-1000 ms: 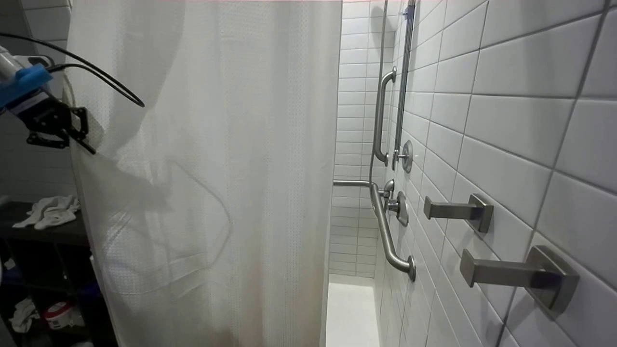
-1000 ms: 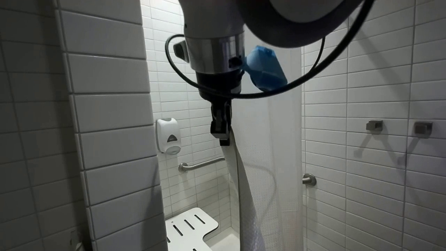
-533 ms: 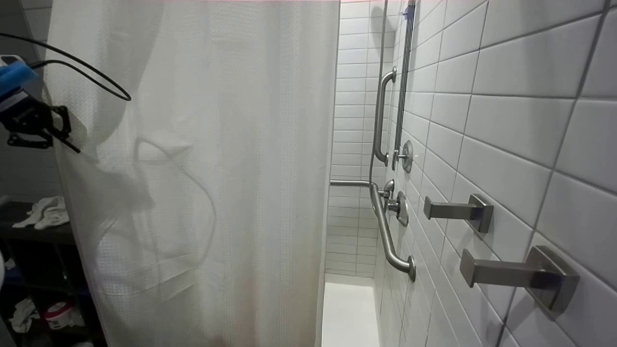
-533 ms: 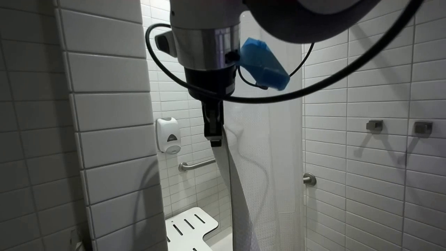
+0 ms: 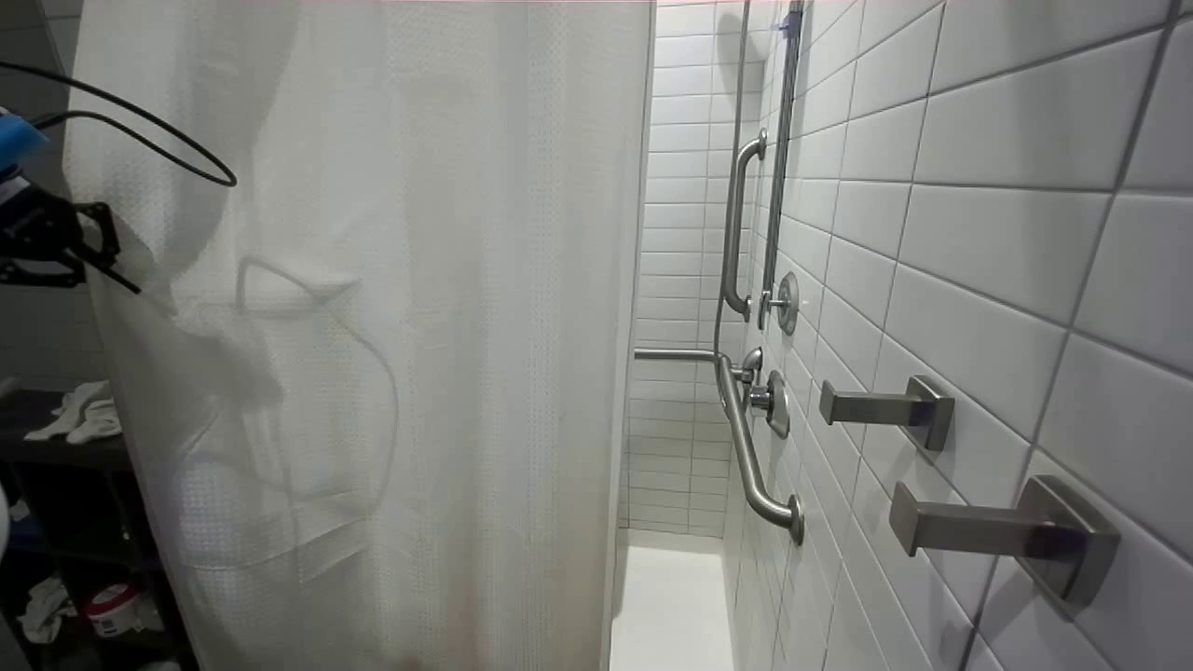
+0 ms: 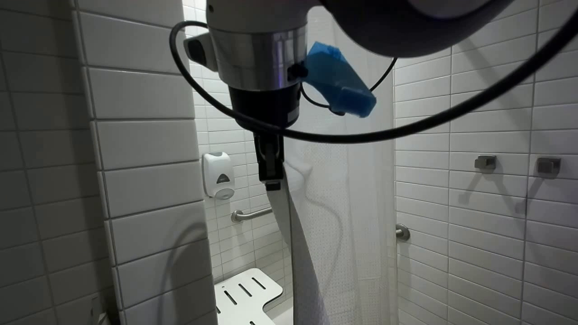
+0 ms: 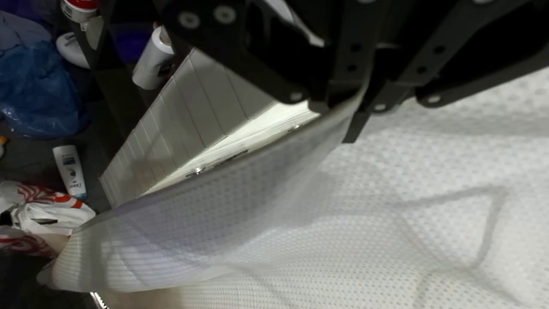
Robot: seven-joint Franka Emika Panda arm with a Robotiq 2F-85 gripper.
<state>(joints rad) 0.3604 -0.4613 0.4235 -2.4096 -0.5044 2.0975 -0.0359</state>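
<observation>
Along the side edge of a tall white waffle-textured fabric shower curtain (image 5: 447, 373), the black two-fingered metal gripper (image 7: 345, 113) is clenched, its fingers pinching that edge, which runs up between them in the wrist view. The curtain hangs across the shower opening, its gripped side slanting away below the grip; in an exterior view a shaded strip of it drops from the fingertips. Above the gripper sit a silvery wrist ring (image 6: 259, 58), a translucent blue plastic piece (image 6: 341, 81) and a looping black cable (image 6: 361, 137).

Behind the grip, well apart from it, an exterior view shows a white wall dispenser (image 6: 219, 176), a brushed-steel grab bar (image 6: 257, 213) and a white slotted shower seat (image 6: 250, 302). Past the curtain's opposite side, a curved steel grab bar (image 5: 748, 463) and two square-ended metal hooks (image 5: 988, 531) are fixed to the white tiled wall (image 5: 1007, 242). Partly hidden by the held side stands a dark shelf unit (image 5: 56, 452), a crumpled white cloth (image 5: 84, 415) on top and a red-lidded white tub (image 5: 114, 610) in a compartment below. Far down in the wrist view lie a blue plastic bag (image 7: 40, 90), a white bottle (image 7: 70, 171) and a white plastic bag with red swirls (image 7: 47, 210)
</observation>
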